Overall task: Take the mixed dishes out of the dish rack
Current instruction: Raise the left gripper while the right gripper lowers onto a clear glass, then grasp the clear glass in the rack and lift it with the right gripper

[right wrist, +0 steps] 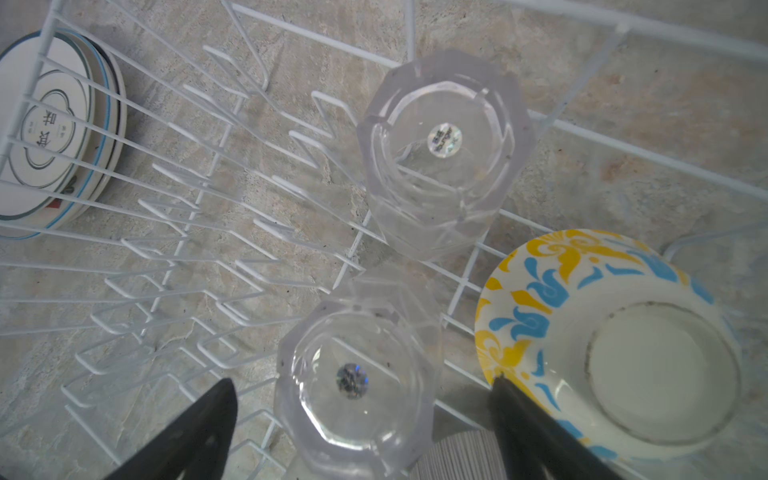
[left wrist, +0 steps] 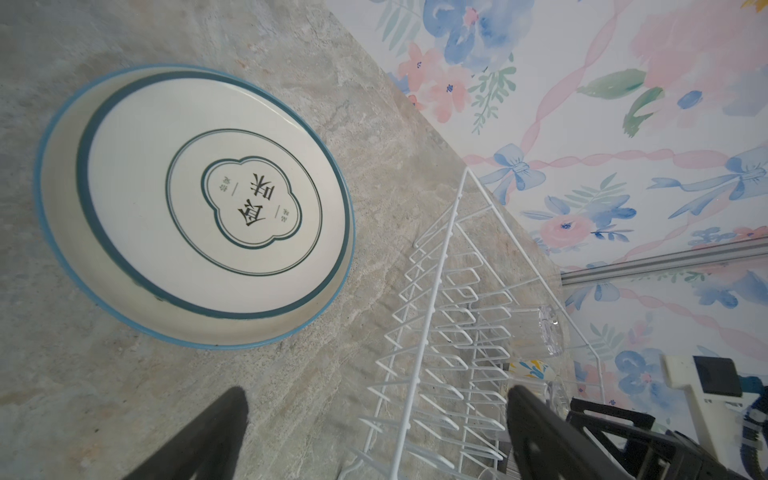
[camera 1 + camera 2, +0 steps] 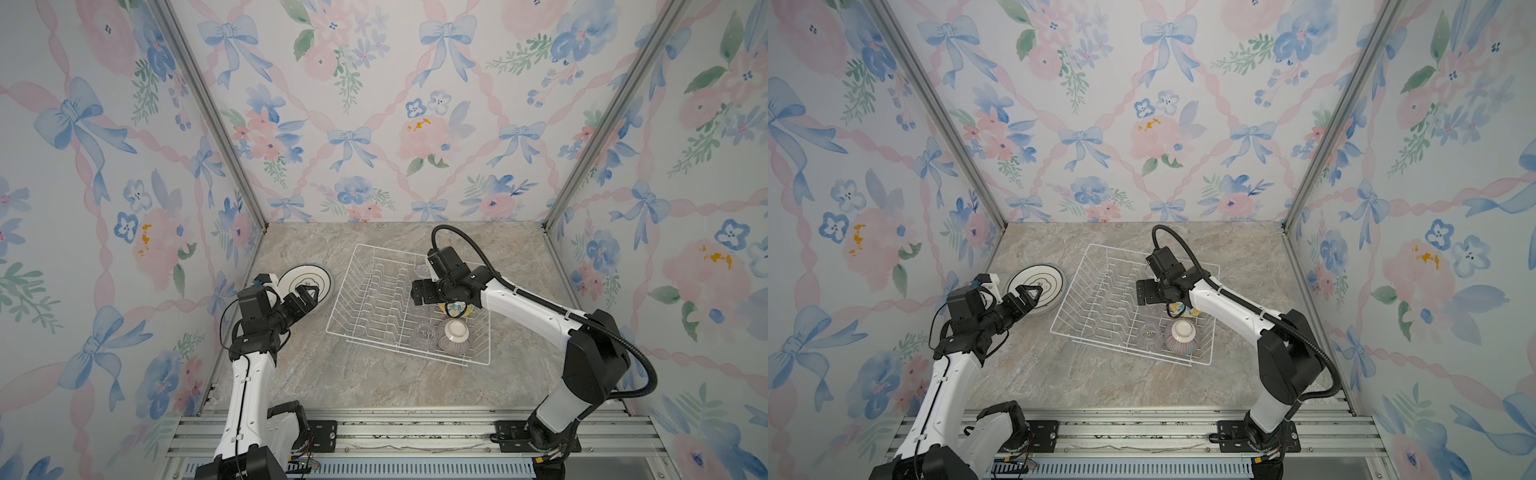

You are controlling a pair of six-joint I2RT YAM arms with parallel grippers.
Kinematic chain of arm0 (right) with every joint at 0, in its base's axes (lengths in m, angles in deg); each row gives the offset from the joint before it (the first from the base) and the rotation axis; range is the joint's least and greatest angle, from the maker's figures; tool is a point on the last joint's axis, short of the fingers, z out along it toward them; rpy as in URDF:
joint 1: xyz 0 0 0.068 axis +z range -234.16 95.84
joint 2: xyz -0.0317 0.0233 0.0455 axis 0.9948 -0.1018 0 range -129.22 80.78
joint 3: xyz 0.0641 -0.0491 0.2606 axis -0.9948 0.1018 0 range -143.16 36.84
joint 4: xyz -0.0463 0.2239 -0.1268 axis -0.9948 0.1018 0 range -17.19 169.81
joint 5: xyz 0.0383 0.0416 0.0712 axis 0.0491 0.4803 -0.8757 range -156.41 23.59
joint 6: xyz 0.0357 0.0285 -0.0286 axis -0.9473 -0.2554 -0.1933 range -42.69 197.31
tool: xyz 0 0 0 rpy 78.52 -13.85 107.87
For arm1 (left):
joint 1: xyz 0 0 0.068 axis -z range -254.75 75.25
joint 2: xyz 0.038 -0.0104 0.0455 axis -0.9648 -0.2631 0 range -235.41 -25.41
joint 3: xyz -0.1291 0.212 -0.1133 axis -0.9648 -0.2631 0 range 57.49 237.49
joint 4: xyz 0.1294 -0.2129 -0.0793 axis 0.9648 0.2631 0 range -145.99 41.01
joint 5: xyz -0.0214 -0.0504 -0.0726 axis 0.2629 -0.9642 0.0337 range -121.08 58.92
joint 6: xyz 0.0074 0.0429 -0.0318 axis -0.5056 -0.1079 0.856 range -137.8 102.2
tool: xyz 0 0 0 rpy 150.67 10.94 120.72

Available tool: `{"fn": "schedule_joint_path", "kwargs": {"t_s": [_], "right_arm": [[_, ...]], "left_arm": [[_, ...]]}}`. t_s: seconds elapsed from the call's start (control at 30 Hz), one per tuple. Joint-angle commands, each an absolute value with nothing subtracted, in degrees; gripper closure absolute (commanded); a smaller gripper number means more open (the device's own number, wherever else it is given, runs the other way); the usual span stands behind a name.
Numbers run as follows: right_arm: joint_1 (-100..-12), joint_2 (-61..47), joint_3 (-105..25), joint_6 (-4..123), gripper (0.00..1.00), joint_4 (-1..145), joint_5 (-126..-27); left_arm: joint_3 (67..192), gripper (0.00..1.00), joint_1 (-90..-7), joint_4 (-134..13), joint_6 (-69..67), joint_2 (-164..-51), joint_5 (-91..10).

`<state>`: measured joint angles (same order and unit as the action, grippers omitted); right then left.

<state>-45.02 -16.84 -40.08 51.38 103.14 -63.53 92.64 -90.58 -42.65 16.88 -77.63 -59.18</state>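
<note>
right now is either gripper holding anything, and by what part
Nothing is held. The left gripper is open above the table beside the plates; the right gripper is open over a glass.

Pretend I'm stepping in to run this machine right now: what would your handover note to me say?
Left gripper: open, empty, over the stack of plates lying flat on the table left of the dish rack.
Right gripper: open, empty, hanging inside the rack above an upside-down clear glass.
Done: the plates are out; the rack's divider prongs stand bare.
Left in the rack, all upside down: three clear glasses (a second, a third), the yellow-blue floral bowl and the grey-striped bowl.
Likely next: the glass under the right gripper.
</note>
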Motion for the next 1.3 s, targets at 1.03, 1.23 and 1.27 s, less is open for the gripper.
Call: {"fn": "schedule_joint_path", "kwargs": {"t_s": [1.03, 1.23, 1.27], "right_arm": [[-44.4, -27.5, -48.3, 52.8, 0.39, 111.2, -60.1], [-44.4, -27.2, -48.1, 52.5, 0.49, 110.6, -60.5], [-44.4, -27.3, -48.1, 52.5, 0.51, 110.6, -60.6]], "left_arm": [[90.8, 0.02, -94.3, -43.5, 17.6, -78.2, -62.6], [90.8, 0.02, -94.3, -43.6, 17.6, -77.9, -62.5], [90.7, 0.02, -94.3, -43.6, 17.6, -77.8, -62.5]]}}
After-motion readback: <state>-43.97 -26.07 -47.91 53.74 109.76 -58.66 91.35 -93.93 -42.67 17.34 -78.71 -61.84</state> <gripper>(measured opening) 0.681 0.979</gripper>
